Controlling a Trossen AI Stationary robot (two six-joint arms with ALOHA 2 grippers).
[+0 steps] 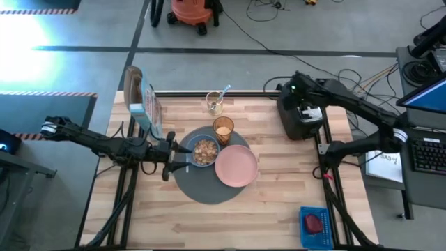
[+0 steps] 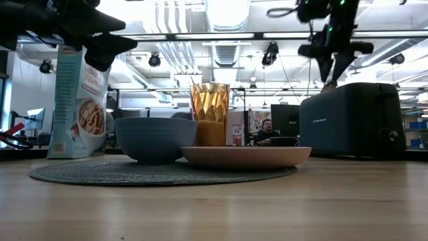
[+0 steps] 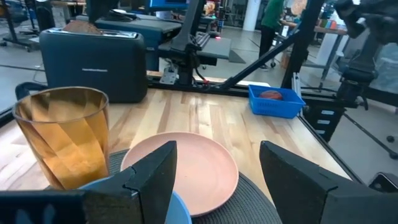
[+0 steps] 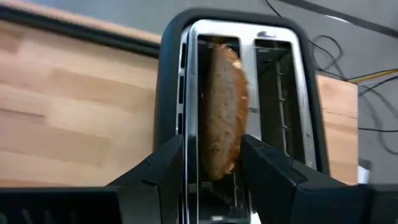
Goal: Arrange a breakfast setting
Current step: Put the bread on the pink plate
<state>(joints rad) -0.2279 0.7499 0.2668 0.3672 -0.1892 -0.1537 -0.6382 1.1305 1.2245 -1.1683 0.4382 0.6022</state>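
- Breakfast pieces are being gathered on one large round dark-grey woven mat (image 1: pixel 202 187) at table centre in the high view, apparently so the setting reads as a group.
- On it one small blue bowl (image 1: pixel 204 150) holding cereal is being kept at 10 o'clock and one pink round plate (image 1: pixel 236 166), bare, at 3 o'clock; one amber faceted tumbler (image 1: pixel 223 129) is standing at the mat's 12 o'clock edge.
- One brown toast slice (image 4: pixel 223 118) is being kept upright in a slot of the black toaster (image 1: pixel 300 115), at 2 o'clock from the mat.
- The right gripper (image 4: pixel 211 165) is being held spread above that slot, one finger to each side of the slice, likely for lifting it out.
- The left gripper (image 3: pixel 214 177) is being held spread and empty just beside the bowl, at 9 o'clock.
- One red food piece (image 1: pixel 314 223) is lying in a blue tray (image 1: pixel 315 213) at 5 o'clock.
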